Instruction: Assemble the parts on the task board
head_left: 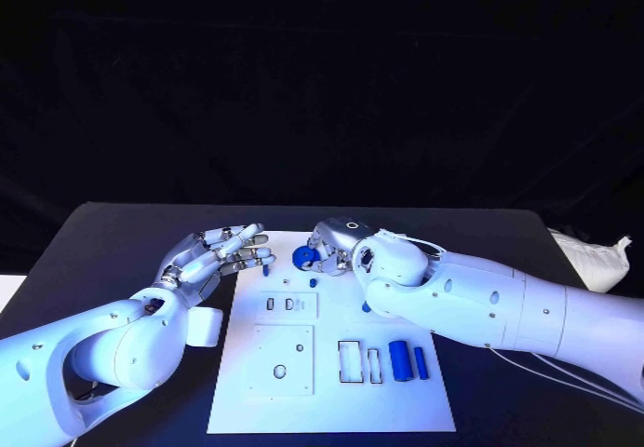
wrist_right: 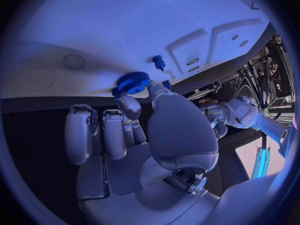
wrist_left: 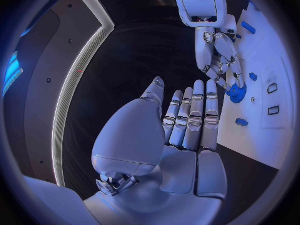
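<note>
Black table [head_left: 121, 233] carries the white task board [head_left: 336, 391], whose far end is hidden in the head view under the right arm and both hands. Right hand [head_left: 342, 250] sits over the board's far edge; the head view shows a blue gear [head_left: 307, 258] at its fingertips, but the contact itself is too small to read there. The right wrist view settles it: the gear [wrist_right: 133, 81] rests on the white board, the thumb and a finger opening around it, the other fingers curled in beside it. The left wrist view shows the same gear [wrist_left: 237, 92] under the right hand's fingers [wrist_left: 220, 65]. Left hand [head_left: 221, 253] hovers over the table just beside the board's far left corner, fingers stretched out and apart, grasping nothing; its own wrist view confirms the flat, released palm [wrist_left: 181, 130]. Near end of the board, head view: two blue cylinders [head_left: 398, 358] lying side by side, next to two empty rectangular slots [head_left: 349, 361]. A small blue peg [wrist_right: 159, 62] stands in the board just beside the gear, plain in the right wrist view and from the head.
</note>
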Controlling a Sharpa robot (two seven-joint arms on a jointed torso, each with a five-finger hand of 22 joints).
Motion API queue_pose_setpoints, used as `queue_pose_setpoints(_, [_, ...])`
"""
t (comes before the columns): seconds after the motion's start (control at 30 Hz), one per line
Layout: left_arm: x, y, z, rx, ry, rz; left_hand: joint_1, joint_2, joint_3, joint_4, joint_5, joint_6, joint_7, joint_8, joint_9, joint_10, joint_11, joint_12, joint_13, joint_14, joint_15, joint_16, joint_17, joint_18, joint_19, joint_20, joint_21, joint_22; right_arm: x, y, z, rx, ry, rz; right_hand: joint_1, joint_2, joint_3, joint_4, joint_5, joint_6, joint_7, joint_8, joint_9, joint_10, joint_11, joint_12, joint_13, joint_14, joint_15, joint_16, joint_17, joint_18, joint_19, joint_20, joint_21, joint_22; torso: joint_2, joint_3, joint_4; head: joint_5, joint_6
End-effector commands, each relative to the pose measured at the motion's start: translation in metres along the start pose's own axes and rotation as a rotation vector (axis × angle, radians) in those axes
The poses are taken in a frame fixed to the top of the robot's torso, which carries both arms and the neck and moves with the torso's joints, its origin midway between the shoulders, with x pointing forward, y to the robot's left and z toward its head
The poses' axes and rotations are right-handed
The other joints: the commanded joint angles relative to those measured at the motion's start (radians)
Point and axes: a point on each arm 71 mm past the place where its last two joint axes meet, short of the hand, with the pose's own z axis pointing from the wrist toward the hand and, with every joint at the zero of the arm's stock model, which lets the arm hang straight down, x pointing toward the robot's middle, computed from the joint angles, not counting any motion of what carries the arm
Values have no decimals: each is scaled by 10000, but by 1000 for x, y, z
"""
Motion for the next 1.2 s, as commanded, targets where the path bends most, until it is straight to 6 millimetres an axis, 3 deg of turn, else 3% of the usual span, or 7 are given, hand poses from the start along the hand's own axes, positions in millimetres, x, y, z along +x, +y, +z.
queue_pose_setpoints(0.03, [2,-1,0,49,168,-93,-1,122,11,-40,61,8,65,-48,-12,8,53,-57,-4,62,16,-63,15,126,70,0,-43,-14,-6,-2,-4,-169,-763,388,-59,52,115,-32,171,135,-9,32,25,185,-33,224,179,644,43,21,725,-52,48,59,-1,66,-2,7,8,-14,-11])
queue_pose_setpoints(0.33, [-2,-2,0,40,106,-66,-4,126,6,-46,60,-3,69,-61,-13,-6,58,-71,-6,61,19,-72,21,125,73,1,-51,-20,-28,-38,-31,-602,-1925,2199,333,8,283,-239,103,189,-27,-1,29,186,-60,255,246,645,17,17,733,-52,48,31,3,68,-19,3,-64,-39,58])
queue_pose_setpoints(0.43, [-3,-2,-1,38,90,-60,-5,126,4,-47,59,-5,69,-63,-13,-8,59,-73,-7,61,19,-74,22,125,73,1,-53,-22,-30,-60,-42,-890,-1455,2837,823,-46,395,-571,66,171,-26,-24,21,150,-70,223,249,643,7,13,736,-52,43,23,3,71,-35,13,-143,-37,76])
queue_pose_setpoints(0.53, [-4,-2,-1,37,80,-56,-5,126,4,-47,59,-5,69,-63,-13,-8,59,-73,-7,61,19,-74,22,125,73,1,-53,-22,-31,-85,-52,-1375,-1016,3352,1601,-93,594,-1151,338,114,6,-39,4,115,-65,210,273,659,2,61,828,-68,68,10,39,151,-42,32,-212,-60,111])
queue_pose_setpoints(0.77, [-6,-2,-1,41,73,-55,-3,126,3,-52,60,-7,65,-67,-13,-12,59,-78,-7,61,20,-77,24,125,74,2,-56,-24,-28,-137,-71,-1032,-733,3690,1782,-261,518,-1389,365,60,31,-45,-11,47,-38,81,201,654,30,52,826,-63,43,30,22,118,-30,107,-308,-125,160])
queue_pose_setpoints(1.0, [-8,-1,0,38,46,-44,-3,126,3,-52,60,-7,65,-67,-13,-12,59,-78,-7,61,20,-77,24,125,74,2,-56,-24,-23,-168,-81,-472,-623,3679,1751,-343,418,-1420,361,23,35,-48,-18,29,-29,37,177,654,39,57,842,-61,35,40,16,109,-31,94,-286,-211,181])
queue_pose_setpoints(1.2, [-8,-1,0,2,26,-36,0,129,2,-58,60,-8,62,-70,-13,-14,58,-82,-7,61,20,-81,27,125,76,2,-59,-27,-14,-175,-82,-285,-406,3729,1751,-345,415,-1422,361,22,35,-48,-19,30,-29,39,178,657,39,65,856,-62,37,40,19,115,-32,88,-261,-236,166])
